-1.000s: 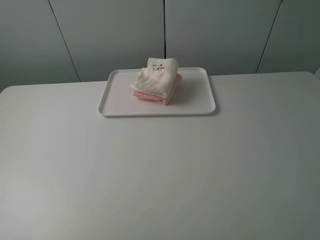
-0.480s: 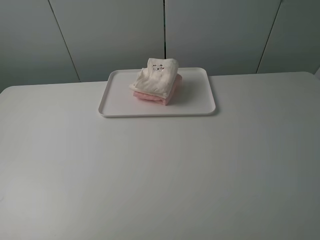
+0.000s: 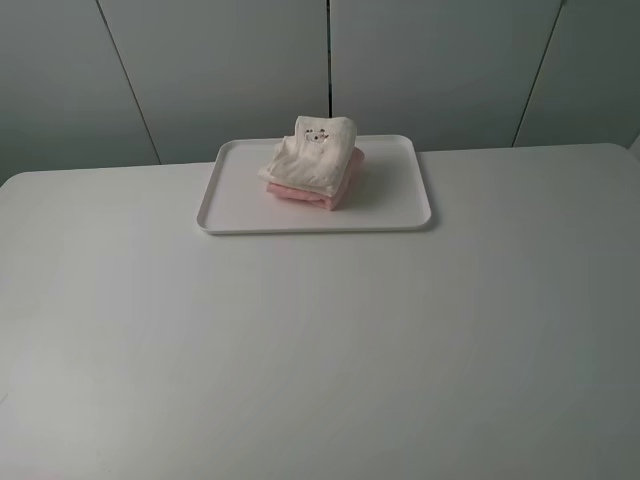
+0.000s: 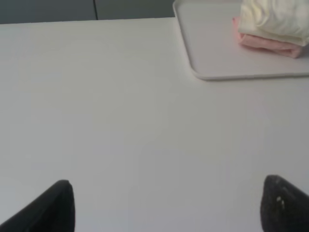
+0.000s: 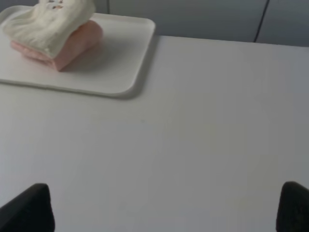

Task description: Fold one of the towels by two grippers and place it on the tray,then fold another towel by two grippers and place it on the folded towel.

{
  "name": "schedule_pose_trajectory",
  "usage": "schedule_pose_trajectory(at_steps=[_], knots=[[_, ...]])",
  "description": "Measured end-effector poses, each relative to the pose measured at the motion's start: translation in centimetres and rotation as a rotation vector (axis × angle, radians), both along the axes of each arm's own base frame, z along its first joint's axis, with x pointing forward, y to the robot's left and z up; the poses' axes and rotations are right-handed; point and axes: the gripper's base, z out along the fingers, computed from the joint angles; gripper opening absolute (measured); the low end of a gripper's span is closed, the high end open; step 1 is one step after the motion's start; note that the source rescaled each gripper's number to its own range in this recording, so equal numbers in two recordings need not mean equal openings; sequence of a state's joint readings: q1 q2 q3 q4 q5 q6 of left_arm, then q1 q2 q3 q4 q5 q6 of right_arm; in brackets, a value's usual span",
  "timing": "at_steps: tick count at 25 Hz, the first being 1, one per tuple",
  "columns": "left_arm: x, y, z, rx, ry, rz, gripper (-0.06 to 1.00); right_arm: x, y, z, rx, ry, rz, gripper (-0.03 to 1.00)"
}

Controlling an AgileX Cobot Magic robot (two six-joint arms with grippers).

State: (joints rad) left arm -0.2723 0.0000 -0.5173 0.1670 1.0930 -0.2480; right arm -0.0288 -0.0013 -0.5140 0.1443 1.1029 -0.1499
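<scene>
A white tray (image 3: pixel 235 205) lies at the back middle of the table. On it rests a folded pale pink towel (image 3: pixel 338 190), and a folded cream towel (image 3: pixel 310 155) with a small label lies on top of it. Both arms are out of the exterior high view. In the left wrist view my left gripper (image 4: pixel 166 208) is open over bare table, well short of the tray (image 4: pixel 207 53) and the stacked towels (image 4: pixel 273 21). My right gripper (image 5: pixel 166 210) is open too, with the tray (image 5: pixel 125 58) and the towels (image 5: pixel 53 29) far ahead.
The white table (image 3: pixel 320 340) stretches wide in front of the tray. Grey wall panels (image 3: pixel 430 60) stand right behind the table's far edge.
</scene>
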Motion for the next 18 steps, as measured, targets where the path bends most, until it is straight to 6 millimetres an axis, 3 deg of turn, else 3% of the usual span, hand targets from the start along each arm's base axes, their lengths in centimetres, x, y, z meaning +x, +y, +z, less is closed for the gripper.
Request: schedule_pose_trajectory(at_steps=[7, 18], knots=[[-0.35, -0.18, 0.00, -0.002, 0.000, 0.242, 0.99, 0.11, 0.12, 0.01, 0.005, 0.000, -0.088, 0.99], [-0.38, -0.20, 0.00, -0.003, 0.000, 0.261, 0.99, 0.00, 0.07, 0.01, 0.006, 0.000, 0.001, 0.99]])
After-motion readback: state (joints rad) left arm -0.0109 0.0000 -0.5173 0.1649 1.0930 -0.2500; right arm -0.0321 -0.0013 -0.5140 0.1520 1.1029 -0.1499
